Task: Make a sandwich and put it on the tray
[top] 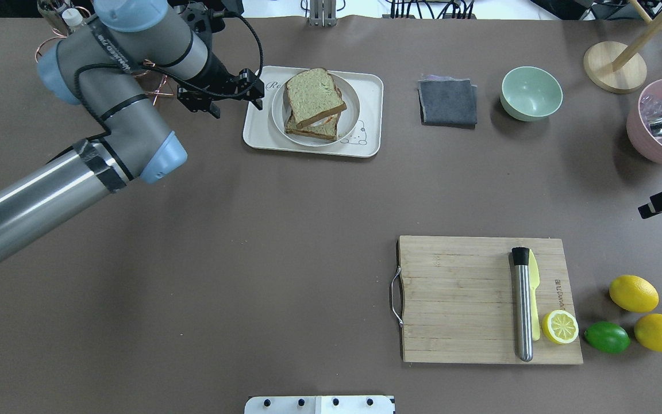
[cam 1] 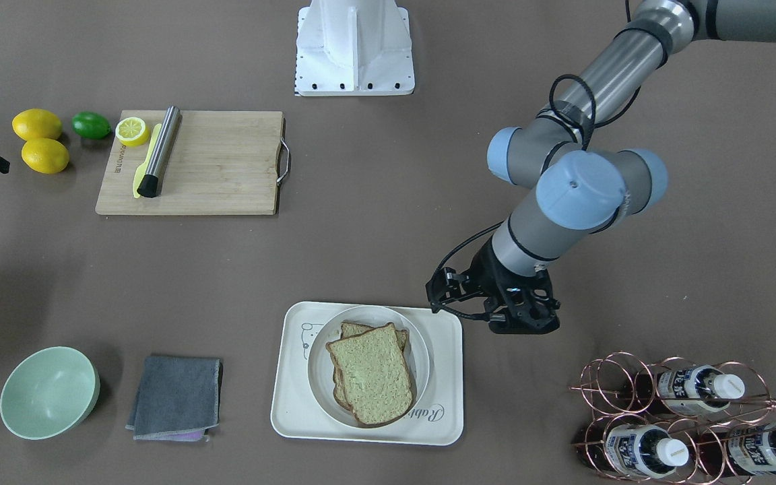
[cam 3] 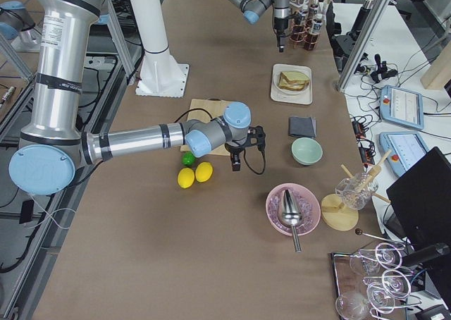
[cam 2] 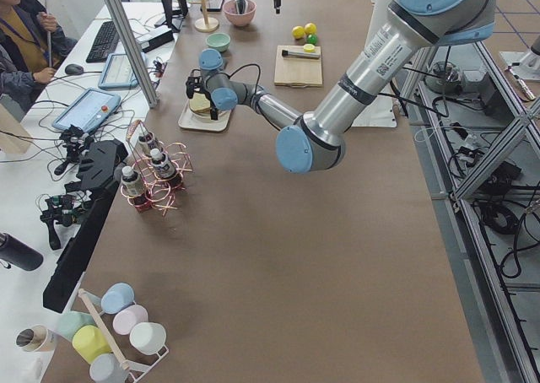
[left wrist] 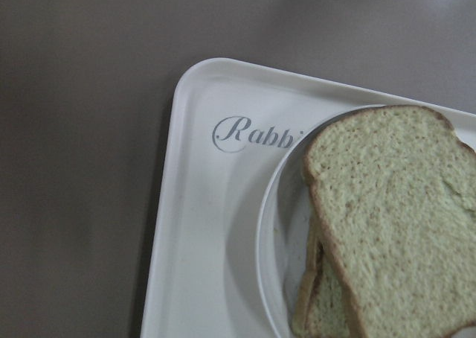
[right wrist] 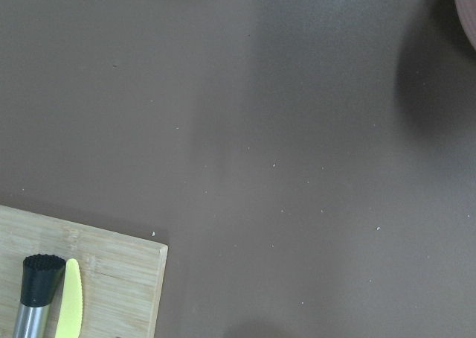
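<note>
The sandwich (cam 1: 371,380) lies in a white dish (cam 1: 374,313) on the tray (cam 1: 294,404). The left tool (cam 1: 519,316) hangs just off the tray's edge; its spread cannot be told.

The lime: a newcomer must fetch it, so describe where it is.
Find the wooden cutting board near the robot's base. Fruit sits at its handle-free end. The lime is the only green piece, between the cut lemon half and two whole yellow lemons.

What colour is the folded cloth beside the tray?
The cloth is dark grey, clearest in the overhead exterior view.
</note>
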Controlling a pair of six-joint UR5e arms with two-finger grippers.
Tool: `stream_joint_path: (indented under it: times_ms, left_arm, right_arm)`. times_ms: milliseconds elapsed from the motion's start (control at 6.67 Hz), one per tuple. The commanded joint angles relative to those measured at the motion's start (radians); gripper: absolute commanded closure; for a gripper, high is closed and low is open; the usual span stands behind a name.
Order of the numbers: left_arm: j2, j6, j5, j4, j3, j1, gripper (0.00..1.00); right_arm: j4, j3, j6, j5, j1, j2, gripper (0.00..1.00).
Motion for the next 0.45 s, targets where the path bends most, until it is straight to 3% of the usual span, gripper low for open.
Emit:
stream_joint_path:
  times_ms: [0,300]
  left_arm:
    - [0.265,0.085,-0.098,0.047,-0.291,-0.056,0.02]
    - [0.474,0.446,-0.095,0.358,-0.571,-0.132,0.02]
  right_arm:
    - [0.0,-0.003,0.0,-0.004,0.015,0.0,0.0]
    - [-0.002,-0.011,-0.014,-0.004,0.035,0.0,0.0]
